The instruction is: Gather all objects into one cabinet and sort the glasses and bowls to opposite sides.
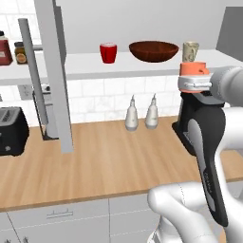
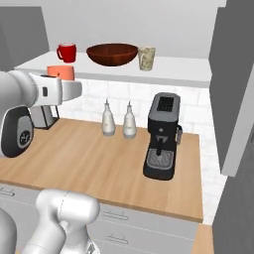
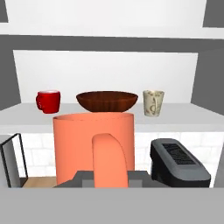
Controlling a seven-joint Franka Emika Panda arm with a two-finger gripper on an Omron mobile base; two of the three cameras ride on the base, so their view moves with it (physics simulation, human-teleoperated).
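Note:
My gripper (image 3: 109,179) is shut on the coral-orange mug (image 3: 94,146), holding it upright in the air in front of the open grey cabinet's pale shelf (image 3: 183,114). The mug's handle faces the hand camera. The same mug (image 1: 193,69) is held between the fingers in the left base view and shows as mug (image 2: 60,73) from the right. On the shelf stand a red cup (image 3: 48,101) at the left, the wide dark brown bowl (image 3: 107,100) in the middle, and the beige mug (image 3: 153,103) at the right.
The open cabinet door (image 1: 54,71) with its bar handle (image 1: 33,71) hangs left of the shelf. On the wooden counter (image 1: 109,161) stand two white bottles (image 1: 132,114), a black coffee machine (image 2: 162,136) and a toaster (image 1: 12,130). Spice jars (image 1: 19,52) sit far left.

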